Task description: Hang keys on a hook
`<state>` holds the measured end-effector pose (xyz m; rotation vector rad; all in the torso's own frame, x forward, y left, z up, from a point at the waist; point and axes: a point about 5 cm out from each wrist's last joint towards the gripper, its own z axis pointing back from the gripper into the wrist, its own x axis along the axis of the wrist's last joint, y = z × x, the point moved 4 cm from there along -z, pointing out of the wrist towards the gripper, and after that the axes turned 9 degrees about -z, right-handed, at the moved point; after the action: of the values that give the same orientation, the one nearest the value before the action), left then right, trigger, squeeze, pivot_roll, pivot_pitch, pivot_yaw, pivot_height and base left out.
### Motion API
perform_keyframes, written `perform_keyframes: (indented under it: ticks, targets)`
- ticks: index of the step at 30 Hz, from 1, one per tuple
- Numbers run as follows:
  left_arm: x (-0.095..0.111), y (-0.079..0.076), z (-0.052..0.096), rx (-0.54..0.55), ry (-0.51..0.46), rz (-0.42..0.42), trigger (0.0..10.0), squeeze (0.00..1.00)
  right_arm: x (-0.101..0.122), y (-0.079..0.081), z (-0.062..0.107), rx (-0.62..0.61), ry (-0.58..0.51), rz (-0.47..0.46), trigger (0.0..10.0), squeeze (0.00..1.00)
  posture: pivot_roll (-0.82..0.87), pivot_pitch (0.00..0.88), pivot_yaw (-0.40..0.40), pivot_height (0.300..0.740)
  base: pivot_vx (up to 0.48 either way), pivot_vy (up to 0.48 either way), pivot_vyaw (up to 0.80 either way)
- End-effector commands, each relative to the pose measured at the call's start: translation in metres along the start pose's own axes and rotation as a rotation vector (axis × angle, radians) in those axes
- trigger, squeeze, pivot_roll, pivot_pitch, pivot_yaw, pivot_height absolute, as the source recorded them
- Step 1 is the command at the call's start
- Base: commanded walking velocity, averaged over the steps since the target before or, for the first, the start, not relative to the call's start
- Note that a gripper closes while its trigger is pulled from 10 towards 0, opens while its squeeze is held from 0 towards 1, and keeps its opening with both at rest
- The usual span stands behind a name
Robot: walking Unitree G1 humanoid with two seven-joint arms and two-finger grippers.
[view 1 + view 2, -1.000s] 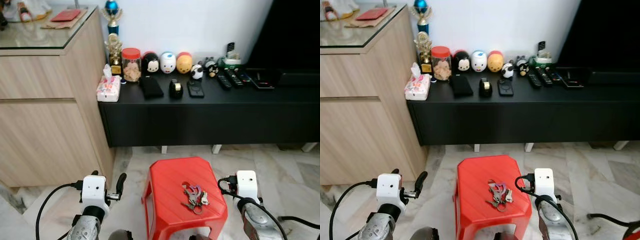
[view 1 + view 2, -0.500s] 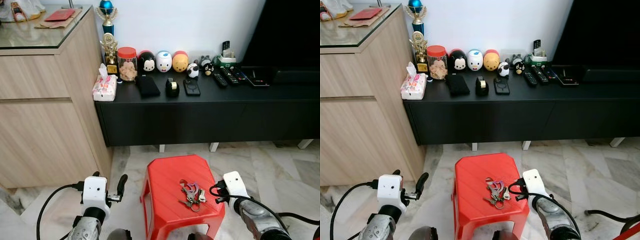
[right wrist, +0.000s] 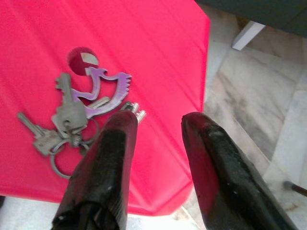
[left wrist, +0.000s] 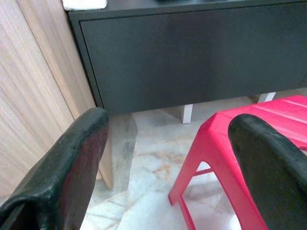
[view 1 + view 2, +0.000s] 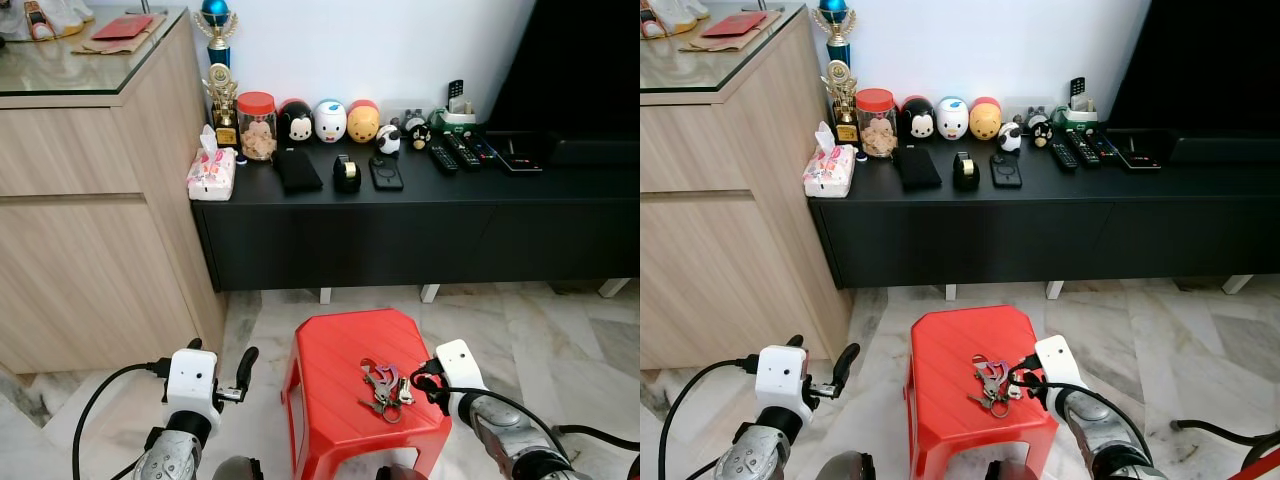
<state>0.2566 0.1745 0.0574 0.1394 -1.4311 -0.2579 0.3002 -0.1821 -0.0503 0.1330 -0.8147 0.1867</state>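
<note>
A bunch of keys (image 5: pixel 383 387) with a purple charm lies on top of a red plastic stool (image 5: pixel 340 360) on the marble floor. The keys (image 3: pixel 76 120) lie just ahead of my right gripper (image 3: pixel 156 125), whose fingers are open a little, one fingertip beside the keys' edge. That right gripper (image 5: pixel 418 375) sits at the stool's right edge, close to the keys. My left gripper (image 5: pixel 243 366) hangs open to the left of the stool, beside the wooden cabinet. I see no hook.
A long black TV bench (image 5: pixel 400 215) stands against the wall, with jars, round toy figures, a phone, remotes and a tissue pack. A wooden cabinet (image 5: pixel 90 200) with a glass top fills the left. A black cable (image 5: pixel 600 440) lies on the floor at right.
My right gripper has moved left and forward to the stool's right edge, closer to the keys. The camera shifted slightly. My left arm has stayed put.
</note>
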Motion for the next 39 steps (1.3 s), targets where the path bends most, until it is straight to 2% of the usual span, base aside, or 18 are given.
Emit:
perform_keyframes:
  ticks: [1,5,14,20,24,29,39]
  targets:
    - [0.005,-0.002,0.003,-0.004,-0.009,0.003,10.0,0.00,-0.003,0.003,-0.001,0.010,0.011,0.012,10.0,0.00,0.06,0.060,-0.082,0.641,0.000,0.000,0.00]
    - [0.004,-0.005,0.010,-0.011,0.002,0.007,10.0,0.00,-0.009,0.007,0.000,0.029,0.016,0.031,10.0,0.00,0.06,0.070,-0.081,0.613,0.000,0.000,0.00]
    - [0.003,-0.007,0.018,-0.012,0.018,0.008,10.0,0.00,-0.005,0.002,0.000,-0.007,0.000,0.007,10.0,0.00,0.07,0.079,-0.086,0.613,0.000,0.000,0.00]
    - [0.006,-0.007,0.020,-0.014,0.019,0.008,10.0,0.00,0.006,0.004,-0.003,-0.003,-0.008,0.016,10.0,0.00,0.07,0.080,-0.082,0.613,0.000,0.000,0.00]
    - [0.006,-0.007,0.022,-0.012,0.022,0.008,10.0,0.00,0.015,0.001,-0.004,-0.034,-0.032,-0.030,10.0,0.00,0.07,0.082,-0.081,0.613,0.000,0.000,0.00]
    - [0.011,-0.006,0.026,-0.012,0.016,0.006,10.0,0.00,0.027,0.009,-0.007,-0.011,-0.051,-0.033,10.0,0.00,0.08,0.104,-0.080,0.613,0.000,0.000,0.00]
    - [0.023,-0.003,0.035,-0.006,0.003,0.001,10.0,0.00,0.026,0.011,-0.008,-0.010,-0.034,-0.017,10.0,0.00,0.08,0.174,-0.067,0.613,0.000,0.000,0.00]
